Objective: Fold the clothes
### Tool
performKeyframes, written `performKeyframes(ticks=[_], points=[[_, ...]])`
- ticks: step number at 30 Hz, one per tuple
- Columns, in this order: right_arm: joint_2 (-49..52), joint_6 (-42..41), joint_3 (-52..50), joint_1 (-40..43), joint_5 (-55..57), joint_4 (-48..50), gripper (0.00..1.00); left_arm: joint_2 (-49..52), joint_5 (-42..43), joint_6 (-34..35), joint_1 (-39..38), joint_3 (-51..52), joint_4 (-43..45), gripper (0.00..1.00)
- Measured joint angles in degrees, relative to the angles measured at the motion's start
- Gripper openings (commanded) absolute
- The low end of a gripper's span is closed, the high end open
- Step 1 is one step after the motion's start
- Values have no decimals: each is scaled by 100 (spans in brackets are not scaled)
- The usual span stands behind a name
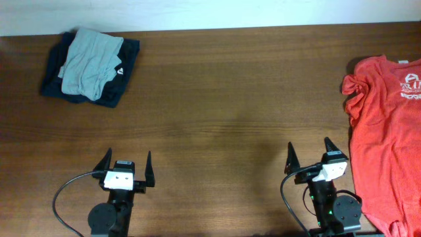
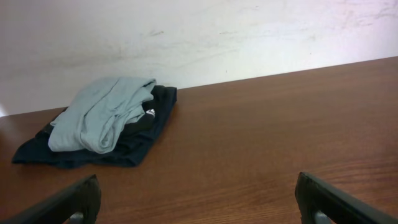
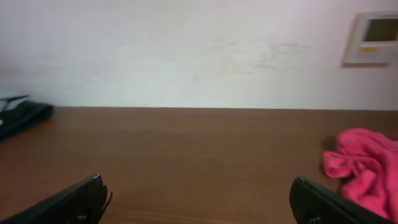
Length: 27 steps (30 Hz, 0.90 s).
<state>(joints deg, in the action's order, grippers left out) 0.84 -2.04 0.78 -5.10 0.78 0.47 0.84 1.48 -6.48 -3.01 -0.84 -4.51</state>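
With both the left gripper (image 1: pixel 128 153) and the right gripper (image 1: pixel 308 143) standing wide and empty, folding looks not yet begun, and the rumpled orange-red cotton T-shirt with white lettering (image 1: pixel 381 131), just right of the right jaws, needs grasping and spreading flat.

- Orange-red T-shirt (image 1: pixel 385 138): cut off at the right and bottom edges; its lettering (image 1: pixel 412 86) is too small to read.
- Dark garment (image 1: pixel 125 62): mostly hidden under the grey garment (image 1: pixel 89 62).
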Motion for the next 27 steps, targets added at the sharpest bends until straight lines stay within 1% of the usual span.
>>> performKeyframes(ticks=[3, 5, 8, 11, 14, 19, 21, 25, 27], points=[[173, -120, 240, 0, 267, -22, 99, 0, -2, 2, 0, 0, 0, 99], [461, -227, 623, 0, 433, -46, 98, 0, -2, 0, 0, 0, 0, 99], [1130, -293, 1497, 4, 688, -286, 99, 0, -4, 0, 0, 0, 0, 99], [2157, -334, 2677, 7, 892, -852, 98, 0, -7, 2, 0, 0, -2, 99], [3508, -260, 4164, 9, 1016, -1808, 99, 0, -7, 0, 0, 0, 0, 99], [5810, -138, 6999, 173, 1139, -3895, 99, 0, -7, 0, 0, 0, 0, 99], [6693, -85, 8166, 354, 1156, -4756, 99, 0, -7, 0, 0, 0, 0, 99], [8201, -46, 10144, 874, 1180, -6089, 99, 0, -7, 0, 0, 0, -2, 99], [8710, -33, 10738, 1128, 1185, -6450, 99, 0, -7, 0, 0, 0, -2, 99]])
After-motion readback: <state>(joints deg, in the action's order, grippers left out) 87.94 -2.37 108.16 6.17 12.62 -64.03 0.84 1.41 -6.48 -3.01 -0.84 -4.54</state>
